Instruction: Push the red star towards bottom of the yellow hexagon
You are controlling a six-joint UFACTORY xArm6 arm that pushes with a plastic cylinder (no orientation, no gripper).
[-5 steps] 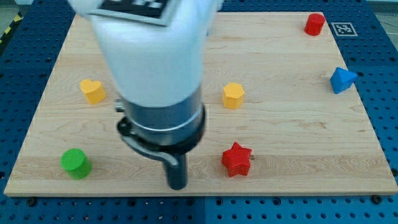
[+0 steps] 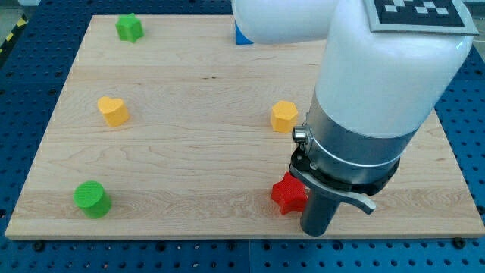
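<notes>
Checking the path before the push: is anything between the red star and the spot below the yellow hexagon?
Nothing visible. The red star sits almost directly below the yellow hexagon, bare board between them. My tip is at the star's right.

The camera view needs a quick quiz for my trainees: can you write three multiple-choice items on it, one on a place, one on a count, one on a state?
1. Where is my tip relative to the red star?
A. at its lower right
B. far to its left
C. above it

2. How many yellow blocks show?
A. one
B. two
C. four

3. How does the red star stand to the yellow hexagon?
A. touching it
B. stacked on it
C. apart, below it

Answers:
1 A, the rod ends right beside the star's lower right.
2 B, the hexagon and a yellow heart.
3 C, bare board lies between them.
</notes>
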